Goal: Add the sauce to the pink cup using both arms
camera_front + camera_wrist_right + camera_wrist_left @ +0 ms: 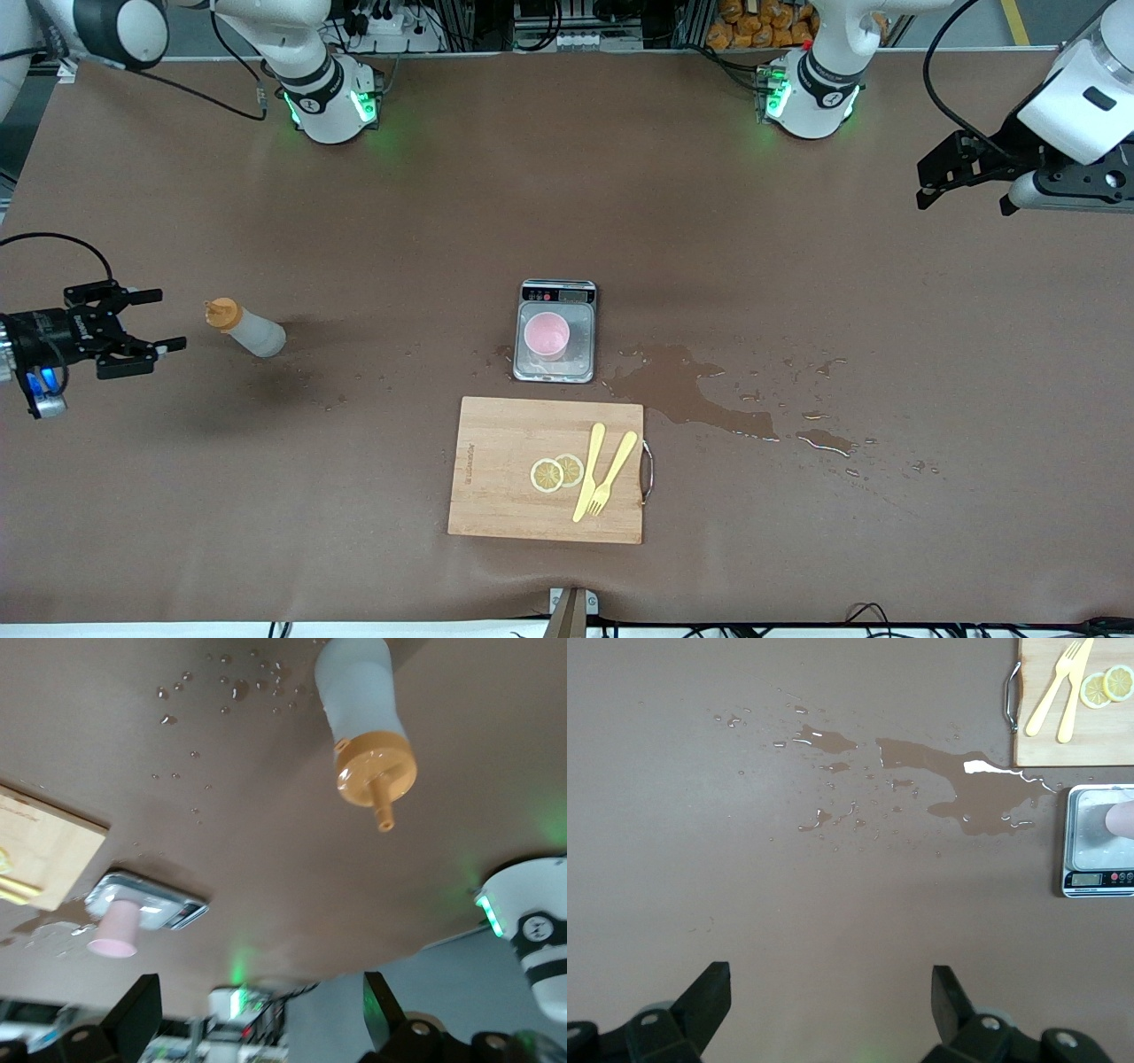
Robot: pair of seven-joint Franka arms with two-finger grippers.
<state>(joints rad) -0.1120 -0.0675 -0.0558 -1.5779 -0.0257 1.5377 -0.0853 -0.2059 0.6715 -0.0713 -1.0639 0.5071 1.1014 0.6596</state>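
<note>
The sauce bottle [248,330], translucent greyish-white with an orange nozzle cap, stands upright on the table toward the right arm's end; it also shows in the right wrist view [361,718]. My right gripper [171,319] is open and empty, held tilted above and to one side of the bottle with a gap between them. The pink cup [546,334] stands on the steel scale [580,359] at the table's middle. My left gripper [923,184] is open and empty, raised over the left arm's end of the table. The left wrist view shows its fingers [709,992] wide apart over bare table.
A wooden cutting board [496,478] with two lemon slices [556,471] and a yellow knife and fork [602,474] lies nearer the front camera than the scale. A liquid spill [682,390] spreads beside the scale toward the left arm's end.
</note>
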